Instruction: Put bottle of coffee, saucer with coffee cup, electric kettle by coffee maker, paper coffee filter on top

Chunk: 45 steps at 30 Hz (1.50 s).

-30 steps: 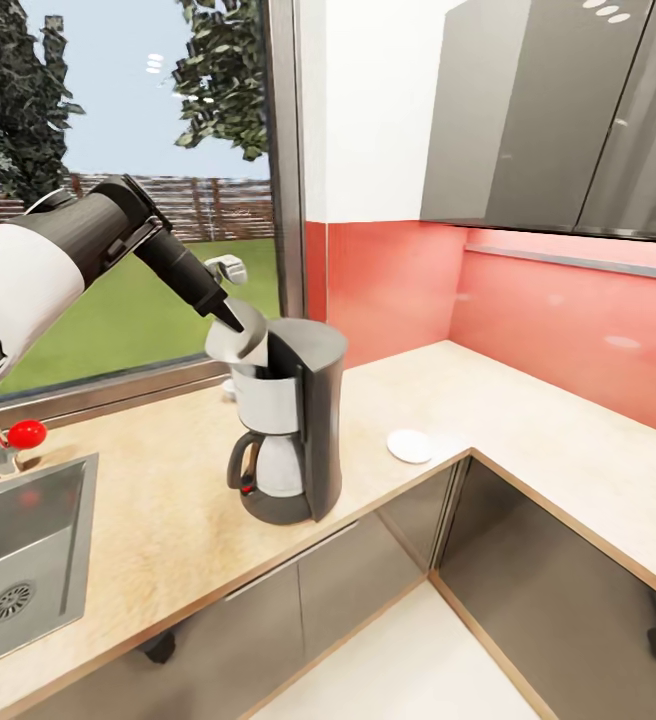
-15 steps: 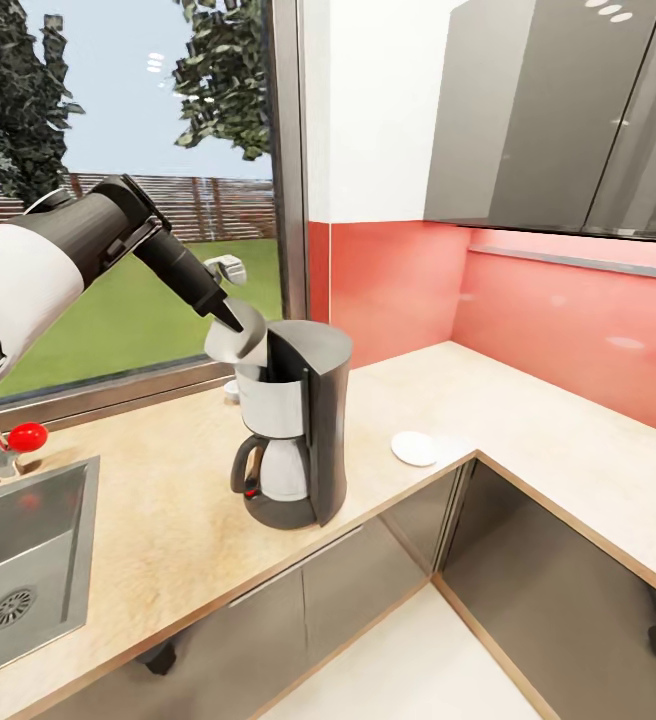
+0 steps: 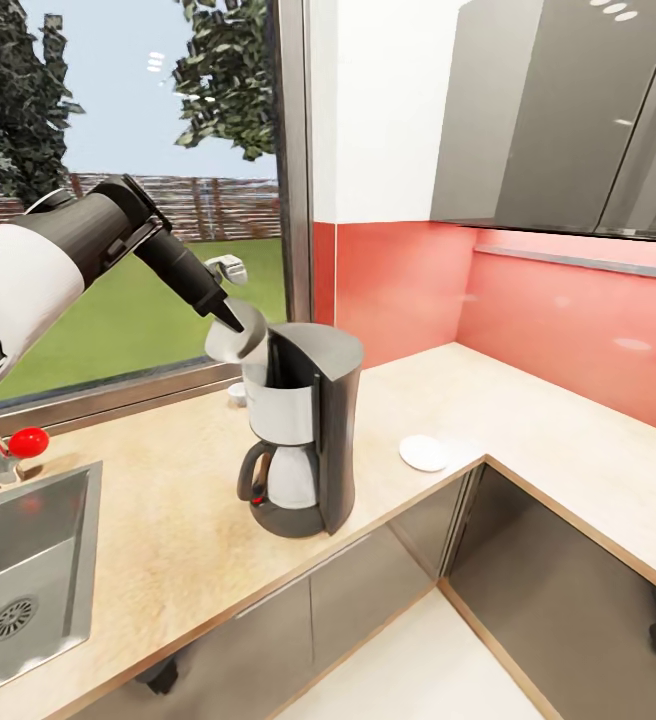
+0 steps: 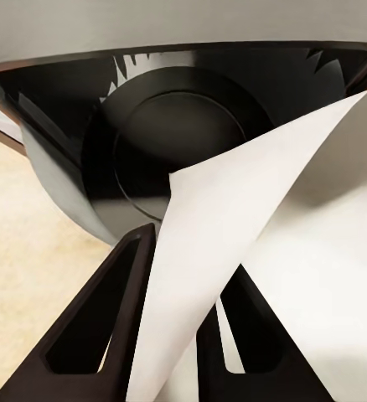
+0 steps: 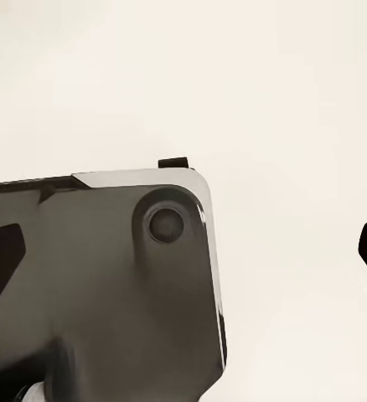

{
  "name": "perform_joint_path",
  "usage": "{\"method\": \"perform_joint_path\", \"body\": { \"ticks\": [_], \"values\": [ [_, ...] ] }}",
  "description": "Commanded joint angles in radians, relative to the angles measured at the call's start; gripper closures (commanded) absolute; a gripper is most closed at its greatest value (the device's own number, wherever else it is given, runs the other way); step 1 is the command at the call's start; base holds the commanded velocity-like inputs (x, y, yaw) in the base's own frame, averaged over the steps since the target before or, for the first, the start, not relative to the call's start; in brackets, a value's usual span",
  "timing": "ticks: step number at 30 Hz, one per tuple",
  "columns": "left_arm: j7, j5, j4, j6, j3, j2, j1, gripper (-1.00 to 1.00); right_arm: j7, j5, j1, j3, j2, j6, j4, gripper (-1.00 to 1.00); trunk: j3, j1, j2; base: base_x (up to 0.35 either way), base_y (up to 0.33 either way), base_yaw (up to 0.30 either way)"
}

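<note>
— Beige counter [image 3: 168,500] was seen under a big window, with the coffee maker [image 3: 303,430] stood on it. Where was the paper coffee filter [image 3: 236,335]?

— It was pinched in the left claw [image 3: 230,322], just over the maker's open basket. The right claw was open and empty.

— How should it be held?

— Softly, by its edge. It looked thin, light and easily bent.

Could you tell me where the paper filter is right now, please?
In the head view, the filter is pinched in the left end effector just above the coffee maker's basket, at its window side, left of the saucer.
</note>
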Motion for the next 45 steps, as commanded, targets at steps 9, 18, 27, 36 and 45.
{"method": "perform_joint_path", "body": {
  "ticks": [9,18,27,36,45],
  "values": [
    [-0.007,0.001,-0.002,0.006,0.004,-0.003,-0.001,1.0,0.0,-0.007,-0.001,-0.001,0.0,-0.003,0.0,-1.0,-0.002,0.001,-0.002,0.001,0.001,0.0],
    [-0.01,0.004,-0.005,0.007,0.003,-0.013,-0.001,1.0,0.0,-0.007,-0.001,-0.001,0.0,-0.003,0.0,-1.0,-0.002,0.001,-0.002,0.0,0.0,0.0],
    [-0.01,0.011,-0.006,0.009,0.003,-0.017,-0.001,1.0,0.0,-0.007,-0.001,-0.001,-0.001,-0.003,0.0,-1.0,-0.002,0.001,-0.002,0.0,0.0,0.0],
    [-0.01,0.013,-0.006,0.007,0.005,-0.033,0.002,1.0,0.0,-0.007,-0.001,-0.002,-0.001,-0.003,0.0,-1.0,-0.002,0.001,-0.002,0.0,0.0,0.0],
    [-0.01,0.008,-0.006,0.006,0.002,-0.036,0.021,1.0,0.0,-0.007,-0.001,-0.002,-0.002,-0.003,0.0,-1.0,-0.002,0.001,-0.002,0.0,0.0,0.0]
  ]
}}
